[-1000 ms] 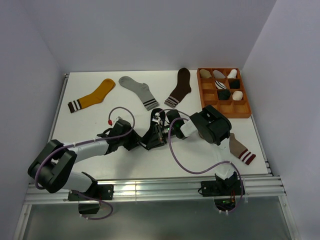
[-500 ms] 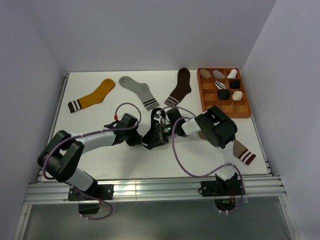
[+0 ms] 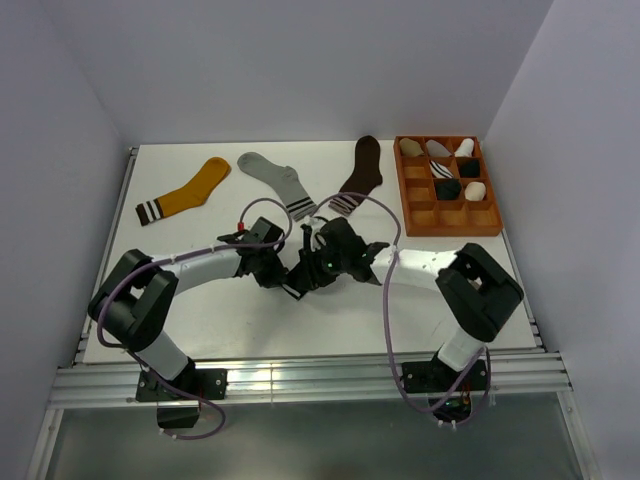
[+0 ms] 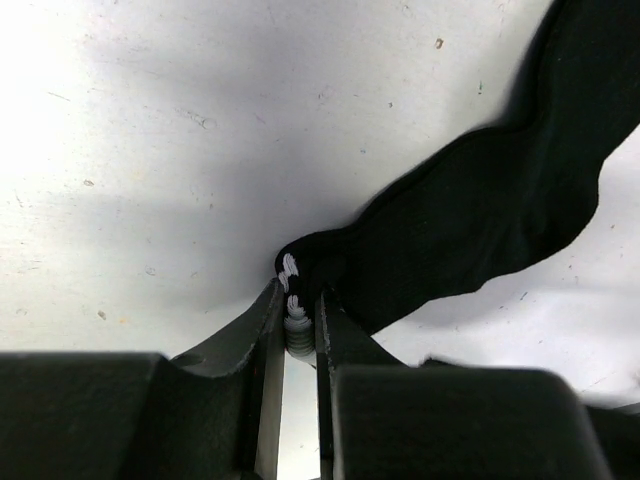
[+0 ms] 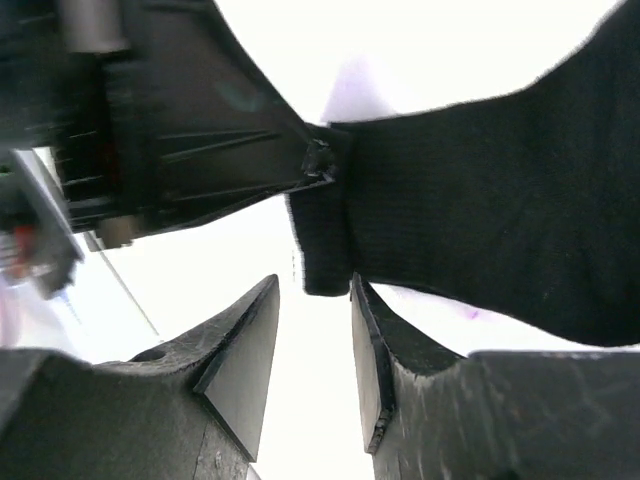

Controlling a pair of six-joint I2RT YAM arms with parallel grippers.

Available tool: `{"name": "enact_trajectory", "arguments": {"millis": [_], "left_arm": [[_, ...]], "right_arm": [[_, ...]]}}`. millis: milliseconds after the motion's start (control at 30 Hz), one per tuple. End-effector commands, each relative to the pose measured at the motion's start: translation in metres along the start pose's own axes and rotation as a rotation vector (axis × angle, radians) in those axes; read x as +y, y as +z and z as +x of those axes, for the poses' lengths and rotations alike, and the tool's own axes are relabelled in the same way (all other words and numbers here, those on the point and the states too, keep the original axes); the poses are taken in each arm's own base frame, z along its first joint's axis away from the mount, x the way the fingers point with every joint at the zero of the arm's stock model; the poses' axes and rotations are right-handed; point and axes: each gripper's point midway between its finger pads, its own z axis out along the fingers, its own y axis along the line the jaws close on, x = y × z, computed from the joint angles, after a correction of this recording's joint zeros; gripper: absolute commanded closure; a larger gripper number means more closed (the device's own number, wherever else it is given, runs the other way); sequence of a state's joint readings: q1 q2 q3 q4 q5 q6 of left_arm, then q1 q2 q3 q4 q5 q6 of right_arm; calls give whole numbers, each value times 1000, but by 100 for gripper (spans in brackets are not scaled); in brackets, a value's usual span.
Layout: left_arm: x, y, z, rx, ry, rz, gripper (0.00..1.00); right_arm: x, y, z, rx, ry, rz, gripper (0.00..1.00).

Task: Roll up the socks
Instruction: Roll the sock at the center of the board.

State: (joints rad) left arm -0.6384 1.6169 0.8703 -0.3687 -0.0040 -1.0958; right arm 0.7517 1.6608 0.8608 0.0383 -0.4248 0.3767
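A black sock (image 4: pixel 480 215) with white cuff stripes lies on the white table. In the left wrist view my left gripper (image 4: pixel 297 302) is shut on its bunched cuff, white stripes showing between the fingertips. My right gripper (image 5: pixel 312 287) stands open, its tips at a loose corner of the same sock (image 5: pixel 480 190) without pinching it. The right wrist view also shows the left gripper's fingers (image 5: pixel 210 150) clamping the fabric. From above, both grippers, left (image 3: pixel 283 272) and right (image 3: pixel 313 268), meet mid-table and hide most of the sock.
Along the back lie a mustard-yellow sock (image 3: pixel 186 190), a light grey sock (image 3: pixel 274 178) and a dark brown sock (image 3: pixel 360 175). A brown compartment tray (image 3: pixel 452 229) with rolled socks stands at the back right. The right arm's elbow (image 3: pixel 478 290) juts toward the right edge.
My left gripper shut on the cuff. My right gripper opened and let the sock go, and the right arm's elbow swung out to the right.
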Motion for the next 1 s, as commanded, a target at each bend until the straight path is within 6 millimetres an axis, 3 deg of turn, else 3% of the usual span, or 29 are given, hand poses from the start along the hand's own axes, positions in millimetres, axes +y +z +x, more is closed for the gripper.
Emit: {"name": "enact_trajectory", "arguments": {"millis": [0, 33, 233, 633, 967], "left_arm": [[37, 3, 12, 45, 59, -156, 99], [36, 3, 12, 45, 64, -157, 99], [34, 4, 12, 50, 66, -150, 99], [34, 5, 15, 61, 65, -142, 99], [34, 7, 19, 73, 58, -133, 100]], "right_arm": [[-7, -10, -14, -112, -175, 204, 57], [5, -8, -9, -117, -218, 199, 57], [19, 0, -15, -149, -335, 293, 57], [15, 25, 3, -80, -409, 378, 58], [27, 14, -3, -131, -425, 386, 57]]}}
